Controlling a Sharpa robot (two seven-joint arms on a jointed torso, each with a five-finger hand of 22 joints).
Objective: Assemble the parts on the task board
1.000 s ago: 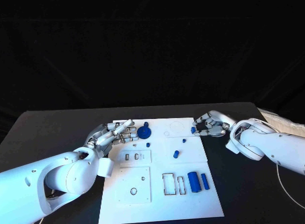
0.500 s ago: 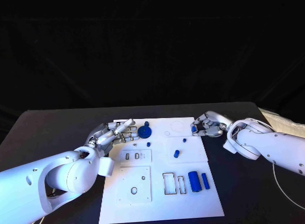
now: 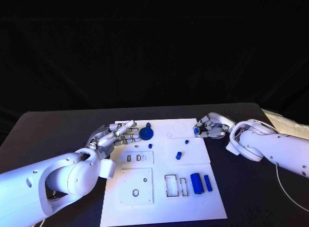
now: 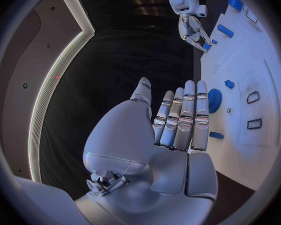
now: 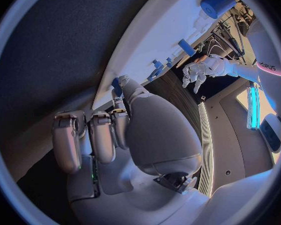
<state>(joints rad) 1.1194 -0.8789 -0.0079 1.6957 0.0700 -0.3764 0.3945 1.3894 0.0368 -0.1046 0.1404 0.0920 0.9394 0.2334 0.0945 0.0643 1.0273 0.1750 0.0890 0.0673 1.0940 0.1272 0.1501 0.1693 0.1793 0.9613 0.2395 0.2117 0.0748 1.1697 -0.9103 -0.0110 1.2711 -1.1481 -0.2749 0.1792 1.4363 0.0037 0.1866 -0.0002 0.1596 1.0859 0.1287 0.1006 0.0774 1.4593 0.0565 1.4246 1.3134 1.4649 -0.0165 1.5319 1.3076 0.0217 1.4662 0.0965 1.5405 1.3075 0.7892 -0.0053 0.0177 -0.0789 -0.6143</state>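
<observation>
Task board (image 3: 161, 198) lies mid-table; right hand (image 3: 210, 128) at its far right edge pinches a small blue part (image 3: 196, 130), apparently picking it. Left hand (image 3: 117, 135) hovers with fingers apart. Next: carry the part to its socket

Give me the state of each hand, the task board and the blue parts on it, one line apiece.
left hand: open, fingers extended, holding nothing, at the board's left edge.
right hand: pinches a small blue part at the board's far right corner.
task board: flat on the table, several slots unfilled.
blue gear: on the board beside the left hand's fingertips.
two blue cylinders: lying side by side, loose.
</observation>
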